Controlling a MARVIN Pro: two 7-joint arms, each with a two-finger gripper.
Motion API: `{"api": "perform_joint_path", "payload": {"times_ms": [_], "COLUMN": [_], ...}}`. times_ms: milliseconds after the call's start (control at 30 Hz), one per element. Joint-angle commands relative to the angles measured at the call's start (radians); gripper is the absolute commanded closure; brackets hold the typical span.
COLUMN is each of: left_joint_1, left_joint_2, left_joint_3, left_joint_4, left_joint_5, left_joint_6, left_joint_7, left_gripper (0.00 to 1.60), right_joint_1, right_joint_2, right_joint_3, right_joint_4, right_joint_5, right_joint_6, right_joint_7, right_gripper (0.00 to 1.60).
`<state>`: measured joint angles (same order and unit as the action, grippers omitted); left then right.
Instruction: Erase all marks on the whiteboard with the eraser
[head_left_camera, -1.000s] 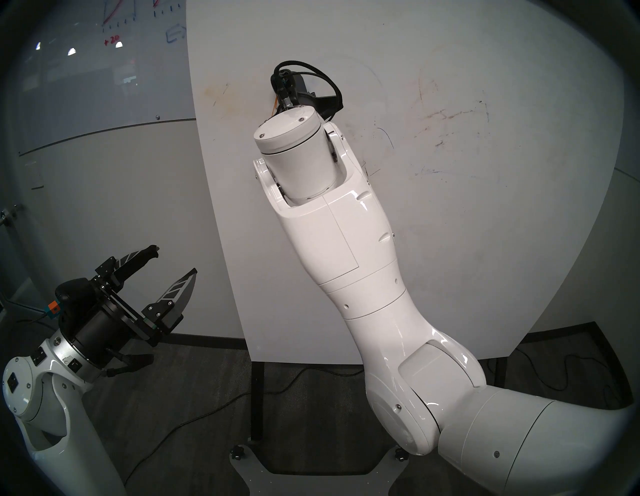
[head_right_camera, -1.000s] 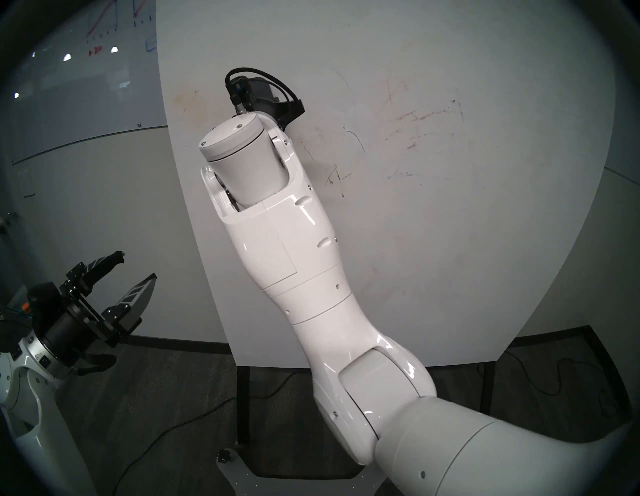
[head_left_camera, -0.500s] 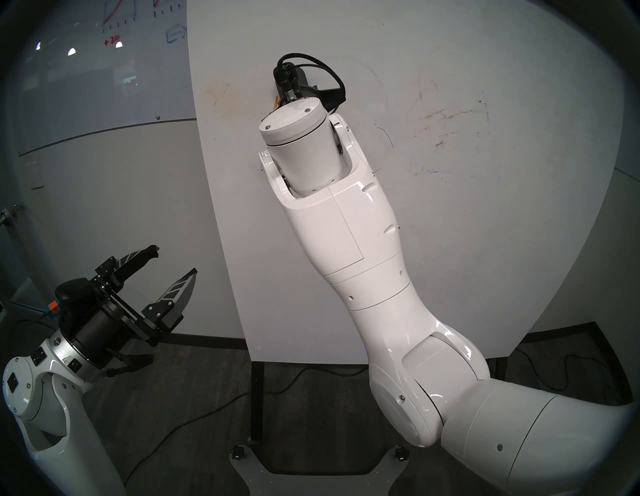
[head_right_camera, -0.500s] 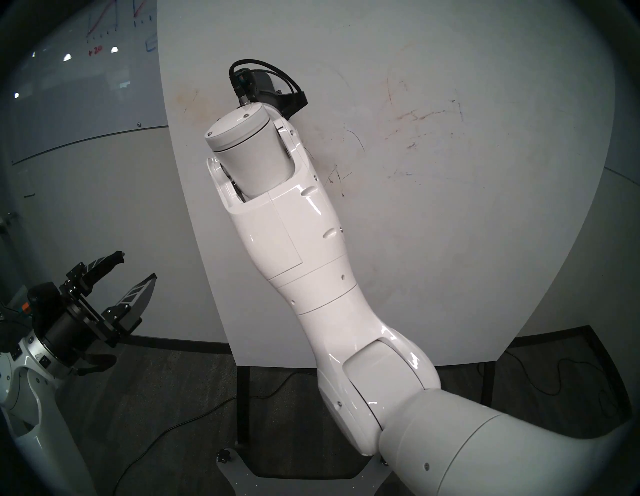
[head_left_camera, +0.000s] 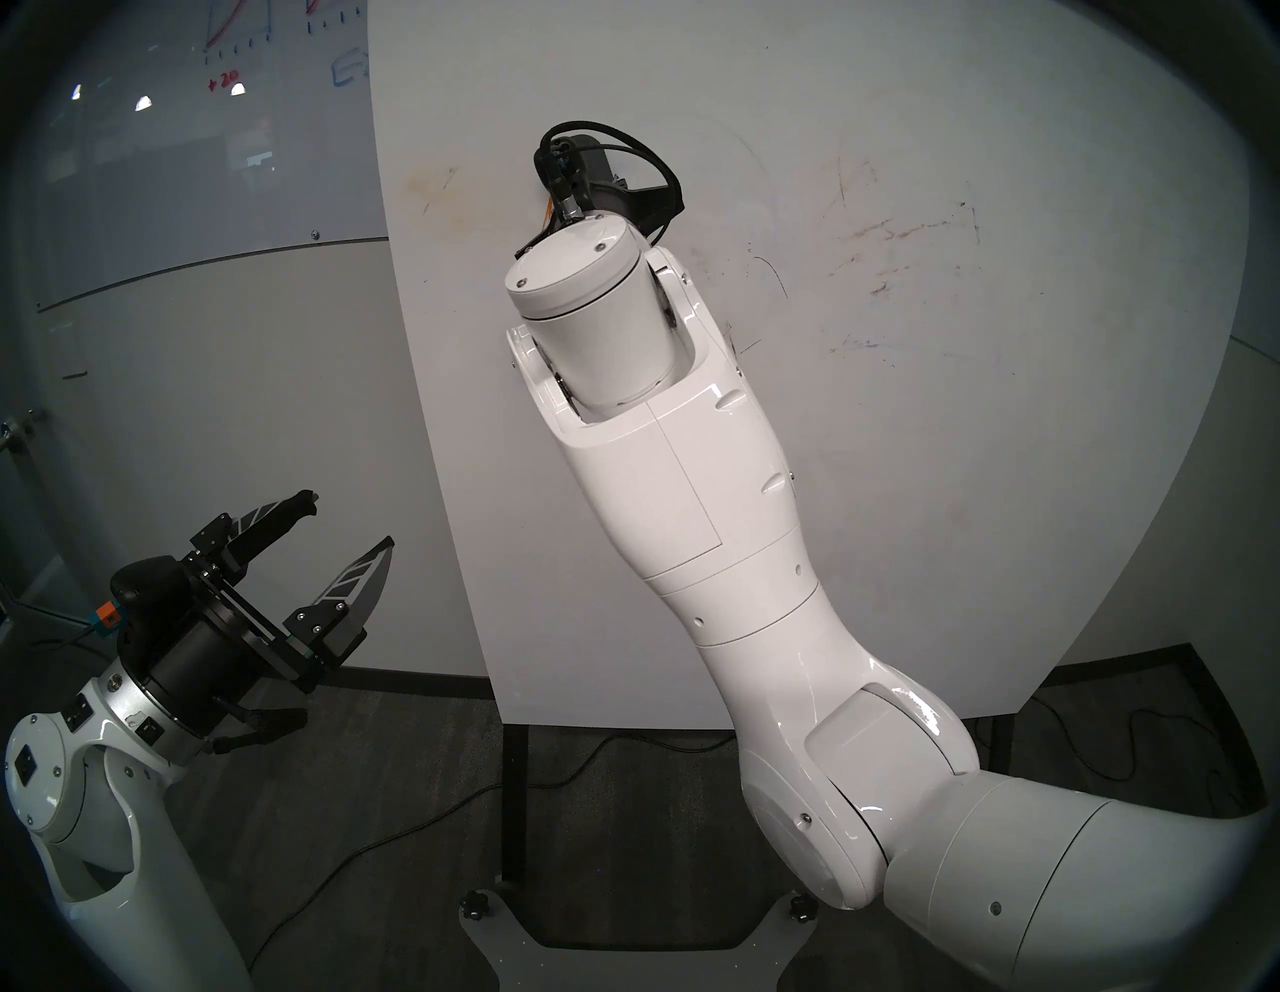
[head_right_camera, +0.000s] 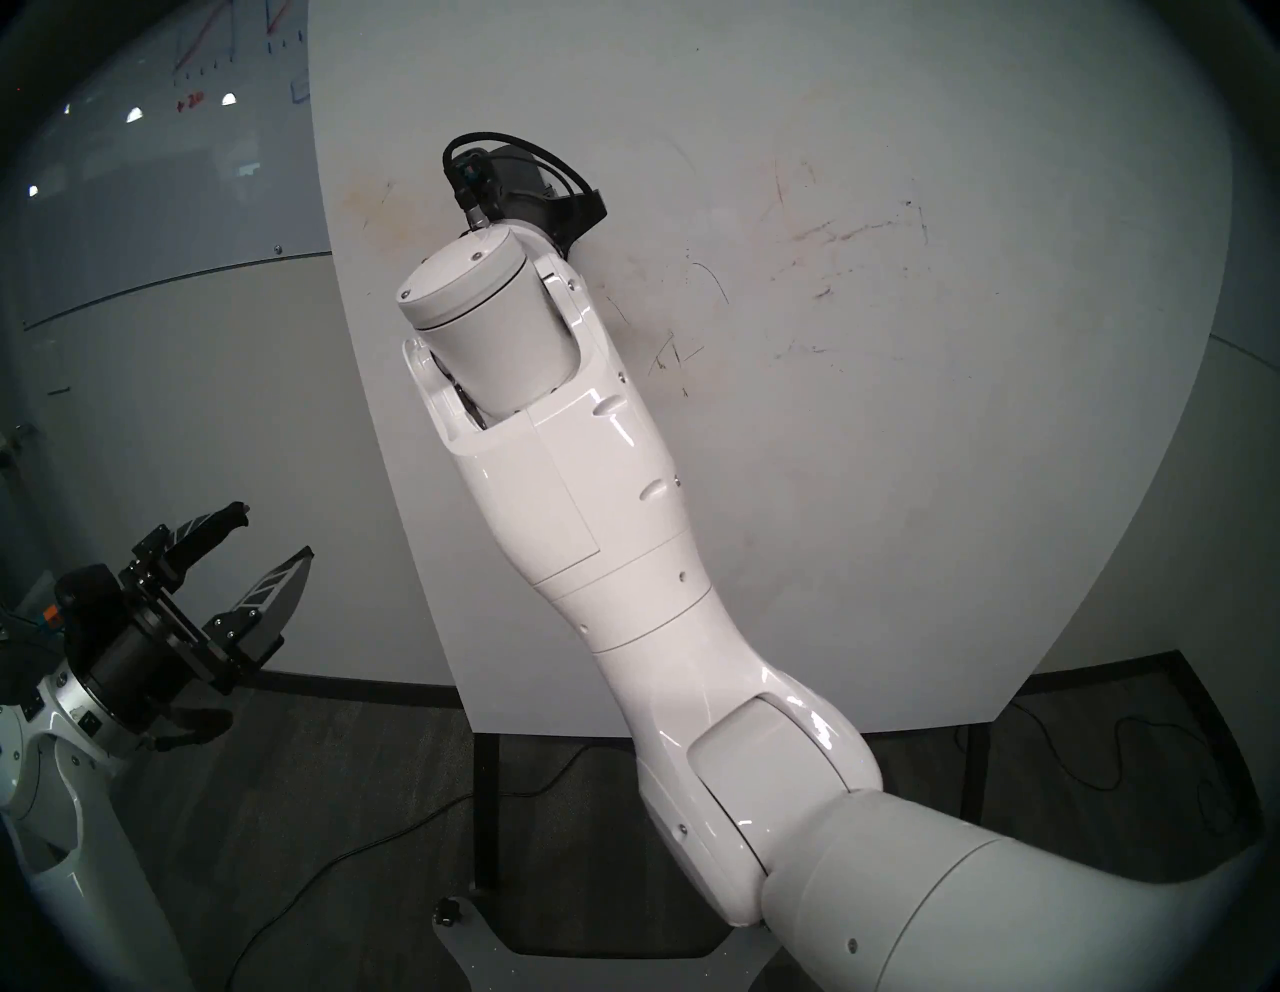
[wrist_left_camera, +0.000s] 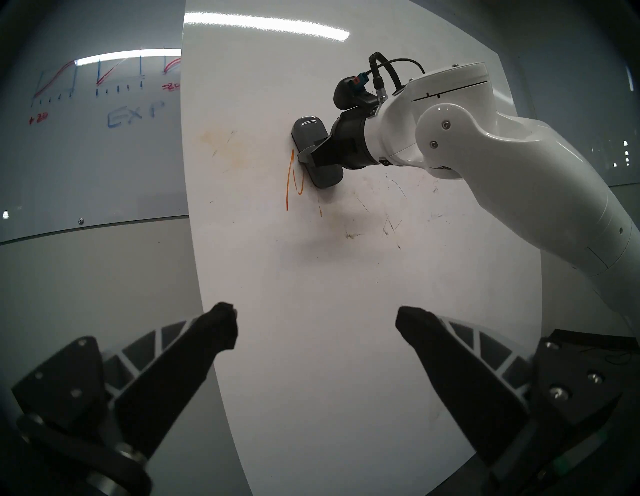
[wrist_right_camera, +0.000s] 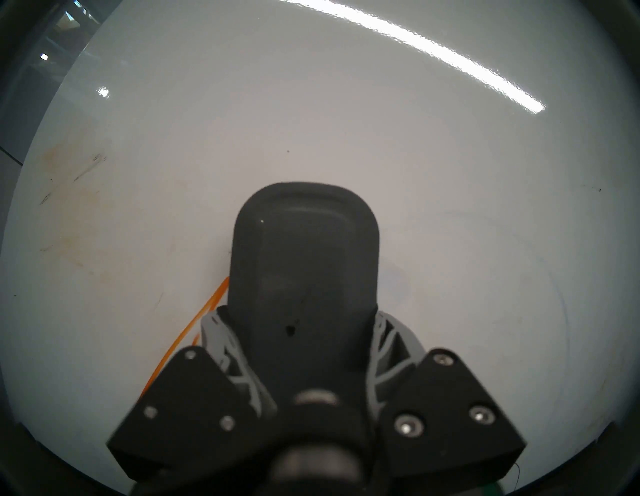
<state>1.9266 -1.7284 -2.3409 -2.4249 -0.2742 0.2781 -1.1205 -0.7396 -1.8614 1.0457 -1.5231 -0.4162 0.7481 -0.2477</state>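
eraser (wrist_left_camera: 317, 152) | clamped in right gripper (wrist_left_camera: 309, 156) | pressed on whiteboard (wrist_left_camera: 311, 294)

A: From the head views, can you see the eraser (wrist_left_camera: 317, 152)?
B: Only its end — the right arm's wrist (head_left_camera: 575, 277) covers the rest, and the right gripper (wrist_left_camera: 306, 157) too.
A: And the orange marks (wrist_left_camera: 292, 180)?
B: Partly under the eraser; toward 7 o'clock in the right wrist view the finger mounts (wrist_right_camera: 183, 391) cut them off.
A: The whiteboard (head_left_camera: 900, 485)?
B: Its top runs out of view at 12 o'clock — faint scratches (head_left_camera: 893, 277) too small to read
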Motion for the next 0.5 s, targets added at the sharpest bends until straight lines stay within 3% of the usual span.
{"api": "perform_joint_path", "payload": {"times_ms": [0,467], "left_joint_1": [0.001,0.001], "left_joint_2": [0.002,0.002], "left_joint_3": [0.003,0.003], "left_joint_4": [-0.019,-0.019], "left_joint_5": [-0.009,-0.009], "left_joint_6": [0.003,0.003], "left_joint_7": [0.002,0.003], "left_gripper": [0.00,0.00], "right_joint_1": [-0.030,-0.101], "right_joint_2": [-0.011,0.001], "right_joint_3": [-0.010,-0.019], "right_joint_4": [0.009,-0.054], "right_joint_5": [0.011,0.033], "right_joint_6": [0.003,0.027], "right_joint_7": [0.005,0.016], "right_gripper": [1.60,1.60]}}
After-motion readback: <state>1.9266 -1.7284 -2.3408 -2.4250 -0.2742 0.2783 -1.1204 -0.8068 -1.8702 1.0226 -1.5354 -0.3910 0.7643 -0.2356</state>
